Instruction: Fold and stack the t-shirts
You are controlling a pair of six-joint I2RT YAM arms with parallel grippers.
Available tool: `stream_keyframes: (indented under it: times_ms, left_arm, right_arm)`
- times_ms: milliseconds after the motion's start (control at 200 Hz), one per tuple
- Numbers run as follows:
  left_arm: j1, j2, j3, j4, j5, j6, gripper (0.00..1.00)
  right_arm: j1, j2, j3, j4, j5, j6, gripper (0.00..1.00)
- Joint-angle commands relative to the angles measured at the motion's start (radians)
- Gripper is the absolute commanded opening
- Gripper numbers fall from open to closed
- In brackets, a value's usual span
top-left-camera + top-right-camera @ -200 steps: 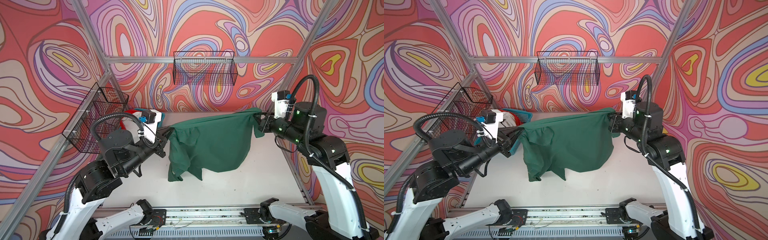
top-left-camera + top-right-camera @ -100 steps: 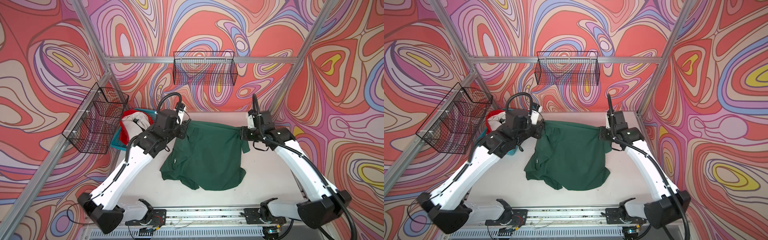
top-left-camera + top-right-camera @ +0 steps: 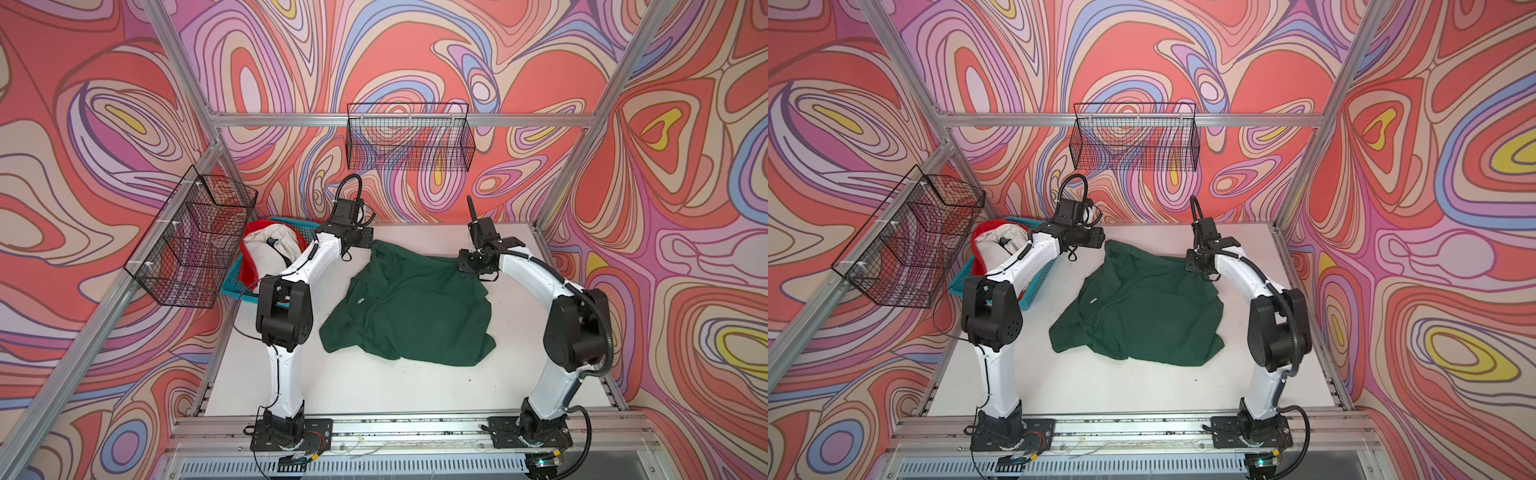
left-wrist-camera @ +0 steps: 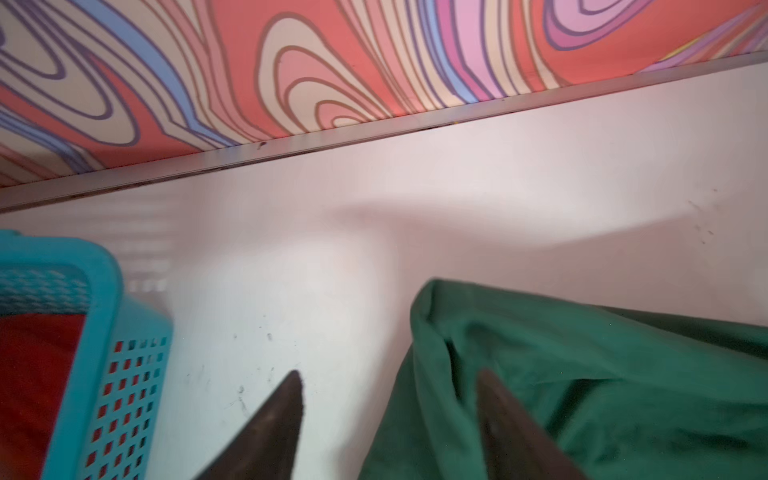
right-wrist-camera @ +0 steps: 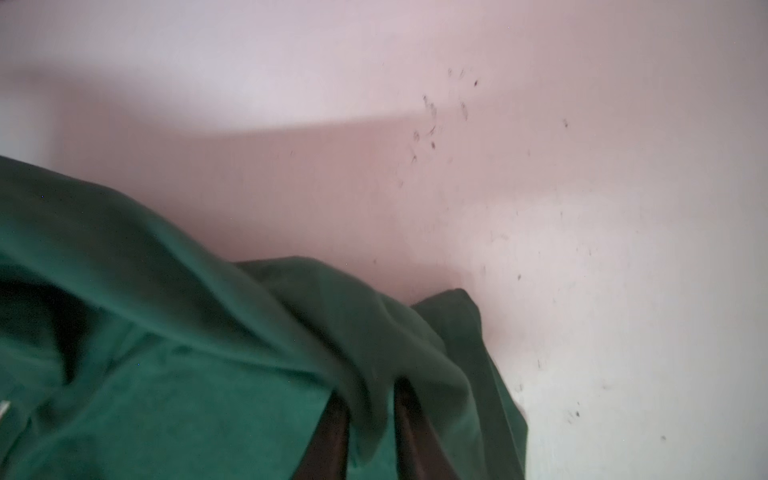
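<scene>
The dark green t-shirt (image 3: pixel 415 307) (image 3: pixel 1142 316) lies spread and rumpled on the white table in both top views, its small white neck tag (image 3: pixel 360 300) facing up. My left gripper (image 3: pixel 365 242) (image 4: pixel 388 374) hovers at the shirt's far left corner, open, one fingertip over bare table and one over green cloth (image 4: pixel 602 395). At the shirt's far right corner my right gripper (image 3: pixel 468 266) (image 5: pixel 370 399) has its jaws slightly apart. A fold of the green cloth (image 5: pixel 166 374) still lies between its fingers.
A teal plastic basket (image 3: pixel 232 286) (image 4: pixel 104 332) stands at the table's far left, holding a white shirt (image 3: pixel 266 249) and a red shirt (image 3: pixel 249 270). Black wire baskets hang on the left wall (image 3: pixel 191 237) and the back wall (image 3: pixel 409 141).
Both arms brought the green shirt down from a raised stretch and laid it on the table. The left jaws have opened off it and the right jaws have parted.
</scene>
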Motion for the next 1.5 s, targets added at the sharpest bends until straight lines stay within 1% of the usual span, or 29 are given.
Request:
stream_keyframes:
  times_ms: [0, 75, 110, 145, 190, 265, 351, 406, 511, 586, 656, 741, 796, 836, 896, 962, 1007, 1082, 1132, 1147, 1192, 1272, 1357, 1492]
  left_arm:
    - [-0.060, -0.134, -0.027, -0.047, -0.182, -0.016, 1.00]
    - [-0.094, -0.203, -0.100, -0.100, -0.273, -0.035, 1.00]
    - [-0.107, -0.234, -0.144, -0.127, -0.289, -0.054, 1.00]
    - [-0.118, -0.271, -0.195, -0.154, -0.282, -0.080, 1.00]
    - [-0.132, -0.319, -0.269, -0.196, -0.264, -0.118, 1.00]
    - [-0.166, -0.418, -0.426, -0.226, -0.275, -0.165, 1.00]
    - [-0.191, -0.546, -0.599, -0.244, -0.271, -0.241, 1.00]
    - [-0.201, -0.639, -0.692, -0.249, -0.254, -0.295, 1.00]
    - [-0.223, -0.783, -0.817, -0.277, -0.210, -0.357, 1.00]
    - [-0.228, -0.855, -0.898, -0.289, -0.199, -0.393, 1.00]
    - [-0.229, -0.899, -0.973, -0.269, -0.165, -0.409, 0.99]
    - [-0.230, -0.896, -1.030, -0.265, -0.123, -0.423, 0.97]
    - [-0.231, -0.887, -1.065, -0.247, -0.095, -0.434, 0.90]
    - [-0.232, -0.881, -1.095, -0.220, -0.067, -0.443, 0.88]
    - [-0.233, -0.869, -1.126, -0.191, -0.033, -0.450, 0.78]
    - [-0.238, -0.858, -1.144, -0.168, -0.025, -0.459, 0.76]
    - [-0.242, -0.850, -1.154, -0.146, -0.029, -0.458, 0.72]
    - [-0.246, -0.828, -1.155, -0.123, -0.024, -0.462, 0.71]
    - [-0.248, -0.804, -1.149, -0.108, -0.032, -0.469, 0.72]
    - [-0.248, -0.797, -1.147, -0.104, -0.035, -0.472, 0.72]
    - [-0.249, -0.771, -1.141, -0.084, -0.044, -0.472, 0.72]
    - [-0.249, -0.711, -1.124, -0.061, -0.049, -0.467, 0.69]
    - [-0.249, -0.642, -1.098, -0.060, -0.051, -0.455, 0.68]
    - [-0.249, -0.558, -1.075, -0.045, -0.060, -0.450, 0.67]
  right_arm:
    - [-0.034, 0.049, 0.105, -0.027, 0.120, -0.005, 0.45]
    - [-0.060, 0.099, 0.176, -0.068, 0.110, -0.013, 0.61]
    - [-0.062, 0.112, 0.203, -0.094, 0.110, -0.015, 0.68]
    - [-0.063, 0.106, 0.209, -0.105, 0.107, -0.017, 0.72]
    - [-0.063, 0.070, 0.172, -0.087, 0.066, -0.016, 0.76]
    - [-0.061, -0.041, 0.050, -0.033, 0.010, -0.002, 0.88]
    - [-0.061, -0.180, -0.115, 0.010, -0.058, 0.018, 0.89]
    - [-0.062, -0.247, -0.206, 0.011, -0.075, 0.036, 0.89]
    - [-0.062, -0.360, -0.365, 0.034, -0.087, 0.070, 0.89]
    - [-0.062, -0.410, -0.428, 0.037, -0.084, 0.084, 0.89]
    - [-0.062, -0.421, -0.451, 0.026, -0.088, 0.089, 0.89]
    - [-0.062, -0.419, -0.472, 0.038, -0.126, 0.093, 0.89]
    - [-0.062, -0.408, -0.473, 0.059, -0.135, 0.096, 0.89]
    - [-0.062, -0.388, -0.457, 0.072, -0.139, 0.090, 0.89]
    - [-0.062, -0.331, -0.408, 0.077, -0.125, 0.071, 0.88]
    - [-0.062, -0.247, -0.342, 0.065, -0.125, 0.052, 0.88]
    - [-0.062, -0.194, -0.305, 0.068, -0.134, 0.047, 0.87]
    - [-0.062, -0.133, -0.274, 0.100, -0.139, 0.055, 0.86]
    - [-0.062, -0.115, -0.259, 0.124, -0.111, 0.065, 0.86]
    - [-0.062, -0.086, -0.255, 0.130, -0.103, 0.067, 0.86]
    - [-0.062, -0.055, -0.238, 0.138, -0.102, 0.070, 0.86]
    - [-0.062, -0.003, -0.197, 0.125, -0.113, 0.070, 0.85]
    - [-0.062, 0.024, -0.193, 0.143, -0.120, 0.078, 0.84]
    - [-0.062, 0.061, -0.185, 0.161, -0.100, 0.083, 0.84]
